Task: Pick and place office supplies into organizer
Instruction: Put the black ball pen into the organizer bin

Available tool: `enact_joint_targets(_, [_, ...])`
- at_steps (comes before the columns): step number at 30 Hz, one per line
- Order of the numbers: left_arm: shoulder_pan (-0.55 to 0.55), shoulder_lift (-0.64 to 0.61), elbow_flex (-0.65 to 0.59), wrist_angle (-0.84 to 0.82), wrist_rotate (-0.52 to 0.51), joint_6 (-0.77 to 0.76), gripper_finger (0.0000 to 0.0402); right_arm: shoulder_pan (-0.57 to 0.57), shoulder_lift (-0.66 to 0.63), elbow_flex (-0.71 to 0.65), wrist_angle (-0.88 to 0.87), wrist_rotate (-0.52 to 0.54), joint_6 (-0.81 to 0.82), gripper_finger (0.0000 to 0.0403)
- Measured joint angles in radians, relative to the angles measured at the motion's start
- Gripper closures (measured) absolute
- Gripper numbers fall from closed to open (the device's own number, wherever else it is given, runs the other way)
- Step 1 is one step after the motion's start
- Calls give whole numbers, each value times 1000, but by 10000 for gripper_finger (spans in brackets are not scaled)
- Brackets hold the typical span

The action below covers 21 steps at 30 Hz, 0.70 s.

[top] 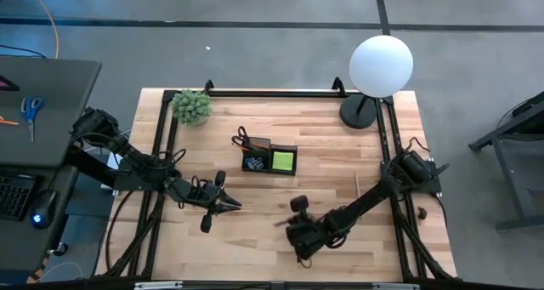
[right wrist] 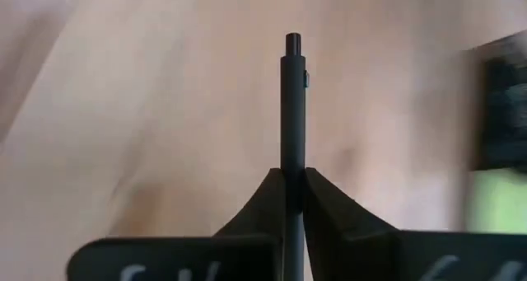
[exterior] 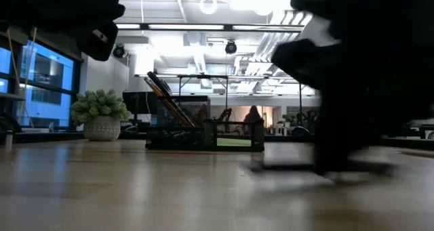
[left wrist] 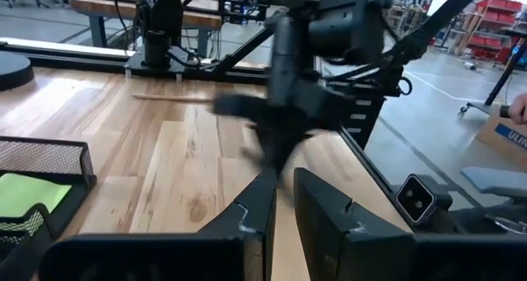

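Dark pen (right wrist: pixel 292 108): pinched mid-barrel in right gripper (right wrist: pixel 293 186), low over desk (top: pixel 340 137), near organizer (top: pixel 268 158). Light, stiff, prob. slick; firm grip nr middle. Left gripper (top: pixel 231 206) closed, empty, beside.

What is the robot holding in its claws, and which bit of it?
The right gripper is shut on a dark pen, pinching its lower barrel; the clicker end sticks out past the fingertips. The left gripper is shut and holds nothing.
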State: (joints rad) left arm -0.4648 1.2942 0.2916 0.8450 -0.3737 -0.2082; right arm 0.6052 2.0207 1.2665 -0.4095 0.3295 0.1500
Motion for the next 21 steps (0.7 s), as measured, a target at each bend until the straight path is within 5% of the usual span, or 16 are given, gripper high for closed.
enact_joint_targets(5, [0, 0, 0, -1, 0, 2, 367, 9, -56, 1, 25, 364, 12, 392])
enact_joint_targets(8, [0, 0, 0, 7, 0, 2, 367, -2, -88, -2, 22, 489, 51, 386])
enact_joint_targets(17, [0, -5, 0, 28, 8, 2, 367, -162, -162, -2, 268, 518, -128, 394])
enact_joint_targets(21, [-1, -43, 0, 35, 72, 2, 367, -315, -169, -1, 468, 375, -221, 377])
